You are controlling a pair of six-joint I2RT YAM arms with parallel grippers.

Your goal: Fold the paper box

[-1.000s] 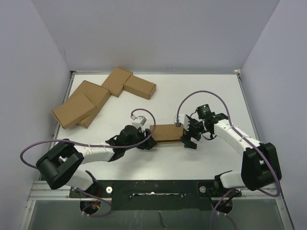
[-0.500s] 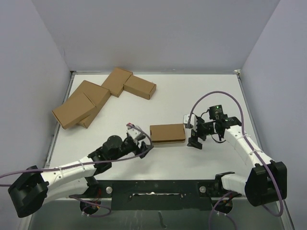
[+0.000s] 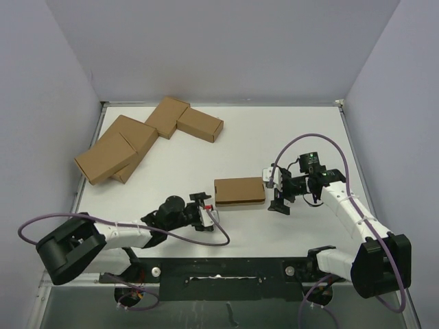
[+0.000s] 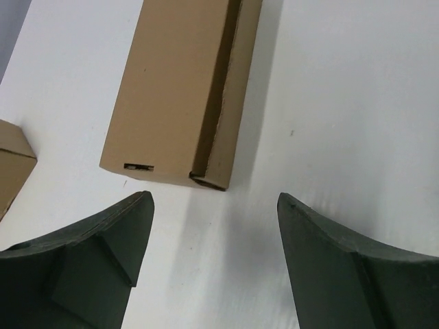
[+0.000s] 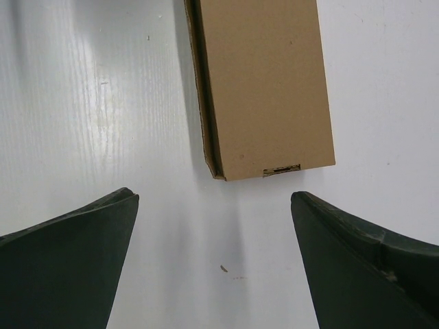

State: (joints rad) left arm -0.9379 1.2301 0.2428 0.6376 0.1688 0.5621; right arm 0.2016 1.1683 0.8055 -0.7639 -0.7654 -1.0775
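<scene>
The paper box [image 3: 239, 190] is a small closed brown carton lying flat on the white table between my two grippers. It shows in the left wrist view [image 4: 175, 89] and the right wrist view [image 5: 264, 82], just beyond the fingertips. My left gripper [image 3: 204, 209] is open and empty, a short way off the box's near left corner. My right gripper [image 3: 280, 195] is open and empty, just right of the box's right end. Neither gripper touches the box.
Several other brown cartons [image 3: 140, 137] lie in a cluster at the back left of the table [image 3: 288, 130]. A corner of one shows at the left edge of the left wrist view [image 4: 10, 164]. Grey walls stand round the table.
Both grippers have let go of the box and drawn back from its ends. The left arm has pulled back toward the near left. The box has stayed in place.
</scene>
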